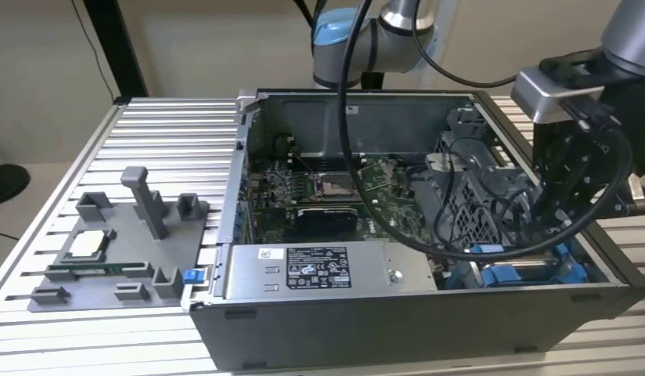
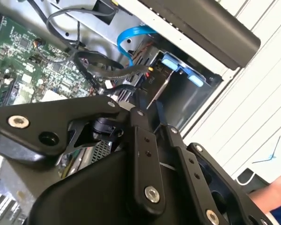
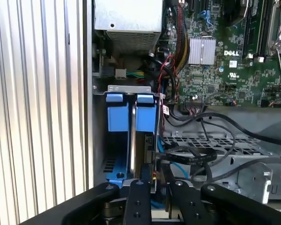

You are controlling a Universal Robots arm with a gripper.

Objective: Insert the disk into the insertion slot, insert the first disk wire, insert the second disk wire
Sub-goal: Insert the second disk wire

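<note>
Gripper (image 3: 154, 180) low inside open computer case (image 1: 406, 325), at corner by exterior view's right. Fingers nearly closed, pinching edge of disk (image 3: 143, 154), which stands upright in insertion slot (image 3: 113, 154) between blue carrier tabs. Black cables (image 3: 196, 154) crowd just beside; case wall close on other side.

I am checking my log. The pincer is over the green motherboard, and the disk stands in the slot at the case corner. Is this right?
Not quite. In the first wrist view the pincer is over the disk in the slot, not over the motherboard. The disk stands in the slot at the case corner, as you wrote.
</note>
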